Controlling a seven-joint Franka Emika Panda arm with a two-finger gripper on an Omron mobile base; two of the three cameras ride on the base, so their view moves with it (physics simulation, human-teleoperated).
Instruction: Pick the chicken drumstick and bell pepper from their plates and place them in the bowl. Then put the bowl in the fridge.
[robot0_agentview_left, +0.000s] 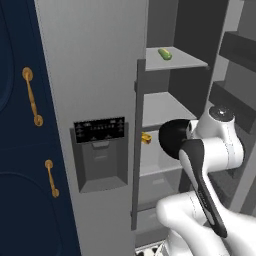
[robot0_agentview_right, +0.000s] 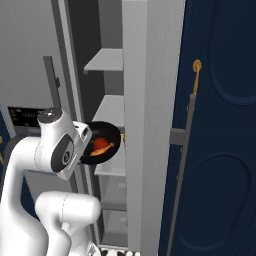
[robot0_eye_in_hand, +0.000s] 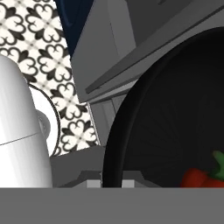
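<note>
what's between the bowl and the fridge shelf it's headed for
Nothing: in the right base view the bowl, carrying the bell pepper, hangs at the open fridge, and the stretch to the shelf is bare.

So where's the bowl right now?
The bowl is held at the arm's end in front of the open fridge, level with its middle shelf, bell pepper inside.

Flat, even, sharp rendered light
</note>
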